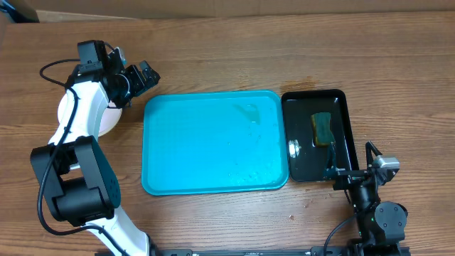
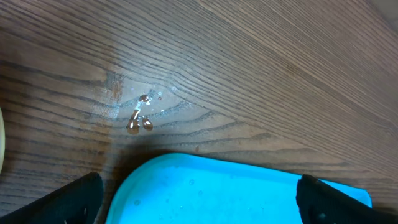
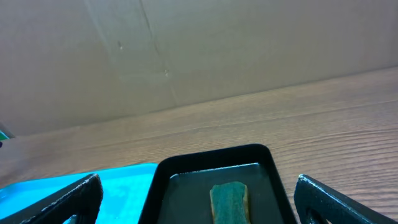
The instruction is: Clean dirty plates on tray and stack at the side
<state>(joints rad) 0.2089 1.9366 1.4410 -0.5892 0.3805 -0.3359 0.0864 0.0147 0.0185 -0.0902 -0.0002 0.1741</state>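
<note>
**Tray bare; plates sit by the left arm**

The turquoise tray (image 1: 213, 142) carries no plates, its long axis running left to right across the table (image 1: 213, 43). The plates (image 1: 111, 121) lie just off its left edge, mostly hidden under the left arm (image 1: 78, 121); how many are stacked there cannot be told.

The left end effector (image 1: 142, 77) hangs spread wide and empty above the tray's far left corner. The plates lie to its left and back toward the robot, so this arm is much the nearer.

The right end effector (image 3: 199, 180), also spread and empty, faces the black tray (image 1: 313, 92), where the sponge (image 1: 322, 128) lies lengthwise away from it.

The stacking looks done, or nearly so.
</note>
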